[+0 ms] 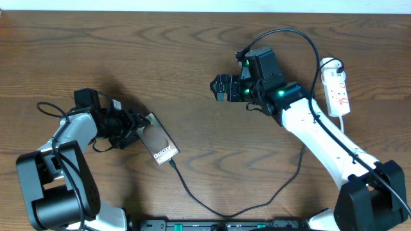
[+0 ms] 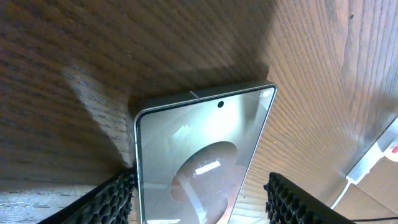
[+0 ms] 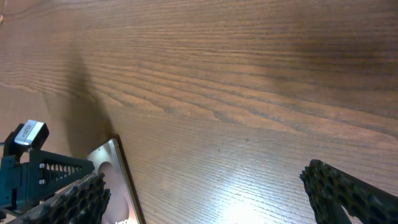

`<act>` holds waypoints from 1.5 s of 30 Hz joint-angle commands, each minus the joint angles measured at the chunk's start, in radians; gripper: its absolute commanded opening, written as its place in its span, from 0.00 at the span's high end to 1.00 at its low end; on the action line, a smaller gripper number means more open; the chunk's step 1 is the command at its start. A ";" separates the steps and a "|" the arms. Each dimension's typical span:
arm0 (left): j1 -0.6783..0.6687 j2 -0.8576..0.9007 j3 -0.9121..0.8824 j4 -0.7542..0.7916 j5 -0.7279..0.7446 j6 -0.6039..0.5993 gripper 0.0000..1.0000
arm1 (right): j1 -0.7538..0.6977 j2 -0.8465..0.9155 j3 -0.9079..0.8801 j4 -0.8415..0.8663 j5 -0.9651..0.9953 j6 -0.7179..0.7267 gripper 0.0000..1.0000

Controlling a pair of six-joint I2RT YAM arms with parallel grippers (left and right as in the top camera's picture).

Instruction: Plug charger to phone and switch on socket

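The phone [image 1: 160, 145] lies flat on the wooden table, "Galaxy" lettering up. It also shows in the lower middle of the left wrist view [image 2: 199, 137]. My left gripper [image 1: 141, 126] [image 2: 200, 190] is open and straddles the phone's far end. Its left finger touches the phone's edge and its right finger stands apart. The charger [image 1: 192, 197], a thin black cable, meets the phone's near end and runs off to the right. I cannot tell how deep its tip sits. My right gripper [image 1: 220, 87] [image 3: 205, 186] is open and empty above the table's middle. The socket [image 1: 337, 87] lies at the far right.
The socket's white end with a red mark shows at the right edge of the left wrist view [image 2: 380, 157]. The right wrist view shows the phone's corner [image 3: 112, 171] and the left gripper's body [image 3: 31, 165] at lower left. Thick black arm cables [image 1: 292, 32] loop near the right arm.
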 commanded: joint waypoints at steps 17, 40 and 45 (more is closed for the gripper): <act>0.008 -0.230 -0.015 0.031 -0.256 0.023 0.29 | -0.004 -0.012 0.003 0.003 -0.007 -0.014 0.01; -0.062 -0.772 -0.015 0.098 -0.059 0.188 0.29 | -0.130 -0.120 0.049 -0.175 -0.008 -0.061 0.01; -0.151 -0.784 -0.015 0.120 -0.071 0.217 0.29 | -0.319 -0.214 0.111 -0.356 -0.007 -0.146 0.01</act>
